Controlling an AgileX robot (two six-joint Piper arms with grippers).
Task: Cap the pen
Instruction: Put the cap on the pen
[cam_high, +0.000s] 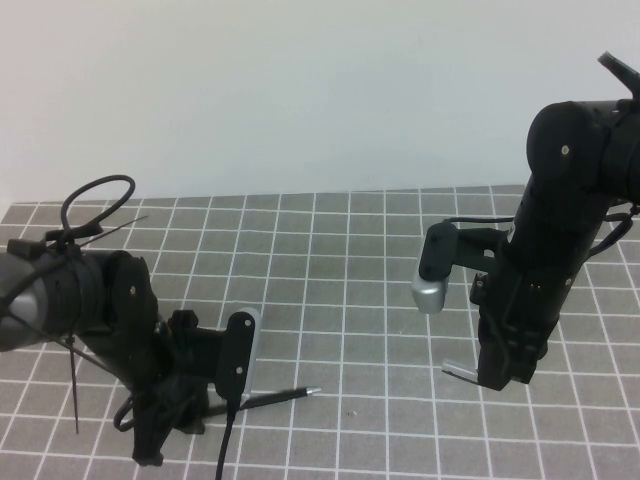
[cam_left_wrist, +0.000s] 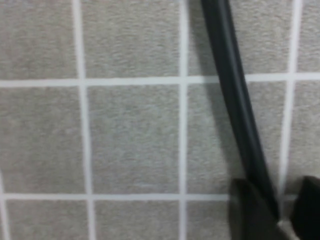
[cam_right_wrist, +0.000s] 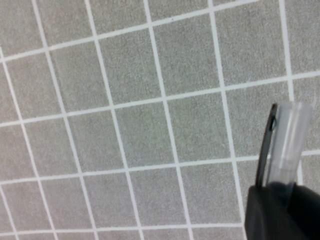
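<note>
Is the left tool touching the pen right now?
Not gripping it yet. The left wrist view shows the left tool closing around the pen, fingers still apart. The right tool holds the cap.

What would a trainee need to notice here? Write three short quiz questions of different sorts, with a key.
1. True or false: the pen is already capped.
2. Which gripper holds the translucent cap: A) left gripper, B) right gripper?
3. Fill in: the pen's silver tip points toward the robot's ____ side.

Key:
1. False; the tip is bare, and the cap is in the right gripper, raised above the grid mat.
2. B; the left gripper, low at the mat, is still closing around the pen.
3. Right.
</note>
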